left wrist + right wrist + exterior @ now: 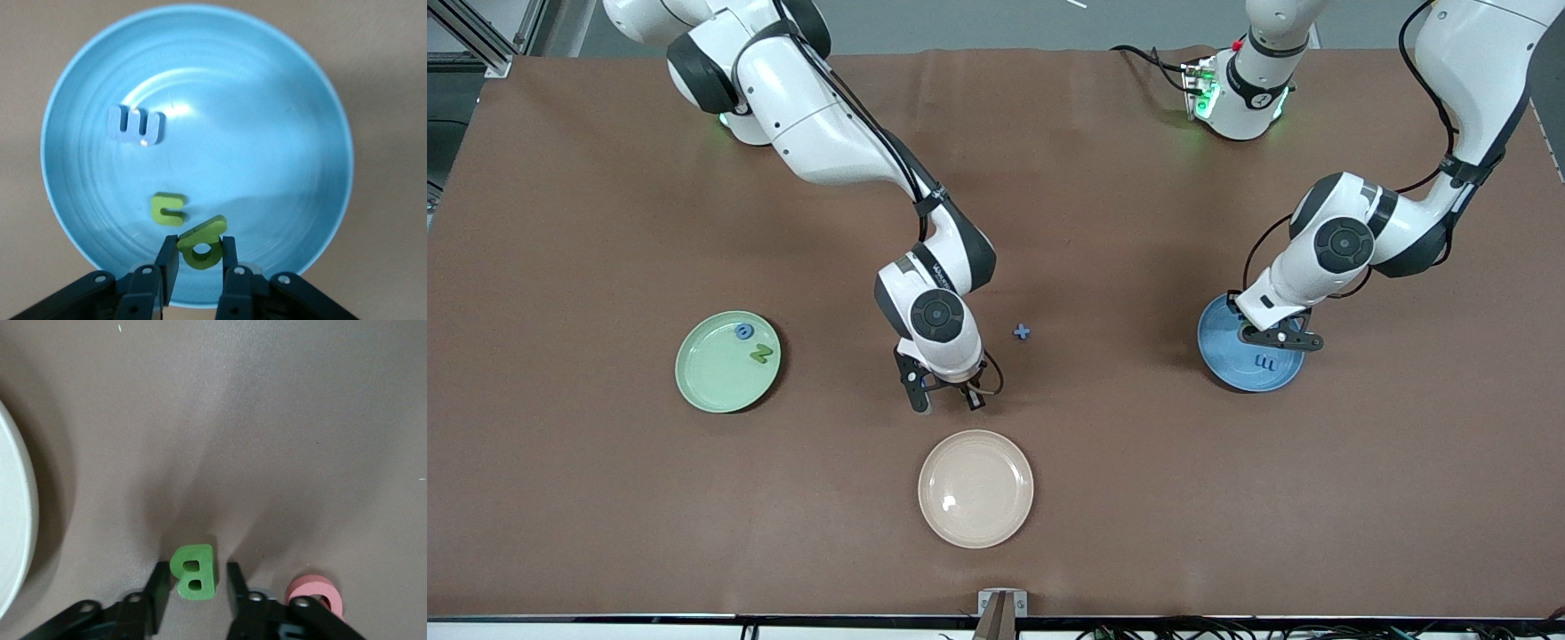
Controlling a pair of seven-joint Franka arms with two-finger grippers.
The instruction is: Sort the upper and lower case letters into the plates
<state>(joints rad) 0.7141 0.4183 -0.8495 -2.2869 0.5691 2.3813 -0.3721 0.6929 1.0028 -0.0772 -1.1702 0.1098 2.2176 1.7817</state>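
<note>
The brown table (605, 498) fills the front view. The right arm reaches down to its centre, and the left arm bends over the blue plate (1227, 369) at mid-height toward its own end. The mint green plate (711, 382) sits at the same height toward the right arm's end. A cream plate (975, 488) lies low in the middle of the frame and seems to have no part in the sorting.

The right gripper (947, 400) is down at the table just above the cream plate. In the right wrist view its jaws bracket the green B (193, 571), narrowly open, with a sliver of table showing on one side, so the pinch does not look complete. The B's long axis runs along the fingers, so they close across its short width. As a capital it probably belongs in the mint plate, which holds a green N (761, 353) and a blue O (743, 332). The right arm is the nearer one to that plate.

The left gripper (199, 252) hangs over the blue plate, clamped on an olive letter (208, 232) with a round hole. Below it lie a blue m (135, 126) and a green c (168, 207).

A pink ring-shaped letter (313, 592) lies just beside the right gripper. A small blue x (1022, 332) lies loose near the centre.
</note>
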